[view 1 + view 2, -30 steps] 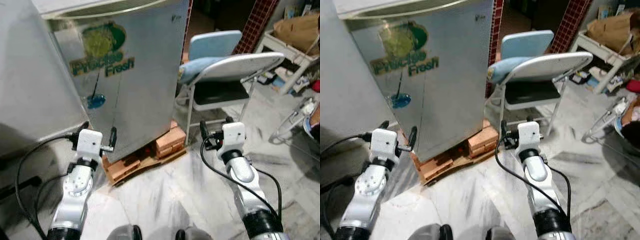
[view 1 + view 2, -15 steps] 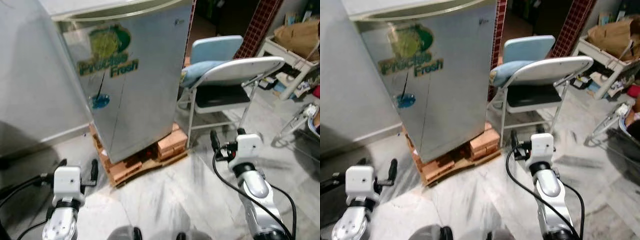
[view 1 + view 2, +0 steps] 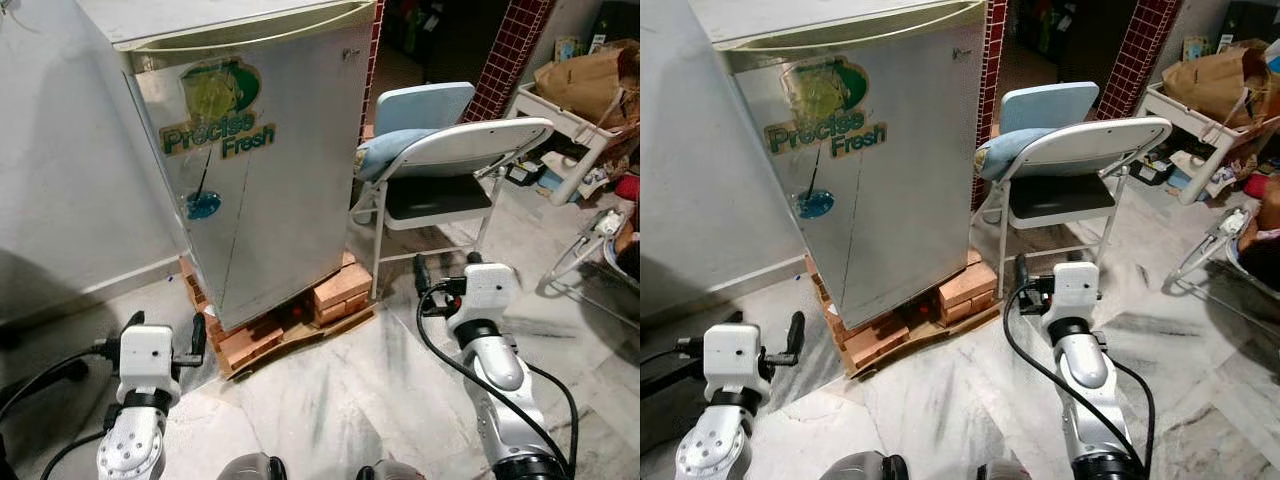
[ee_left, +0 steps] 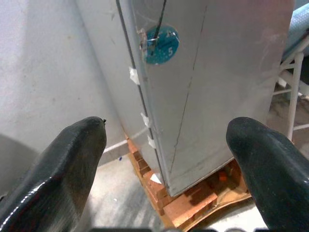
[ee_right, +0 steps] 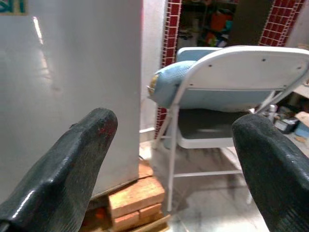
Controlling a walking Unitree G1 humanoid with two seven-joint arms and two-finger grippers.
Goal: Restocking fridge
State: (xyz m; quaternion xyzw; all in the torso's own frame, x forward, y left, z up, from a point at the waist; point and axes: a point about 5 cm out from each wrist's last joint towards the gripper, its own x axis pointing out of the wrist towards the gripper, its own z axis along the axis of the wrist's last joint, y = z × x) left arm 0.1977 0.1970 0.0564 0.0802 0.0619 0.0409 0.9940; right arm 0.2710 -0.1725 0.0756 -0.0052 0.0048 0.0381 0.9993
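Because the small silver fridge (image 3: pixel 262 170) stands shut on a stack of bricks (image 3: pixel 338 292) and a wooden pallet (image 3: pixel 262 340), raised off the marble floor (image 3: pixel 340 400), both arms are held low and forward toward its door, apart from it. The left gripper (image 3: pixel 165 338) and right gripper (image 3: pixel 445 275) each have their fingers spread wide and carry nothing (no stock to load can be made out). A folding chair (image 3: pixel 450 160) with a blue cushion (image 3: pixel 385 150) sits just beside the fridge's right side, so the right arm likely has less room there.
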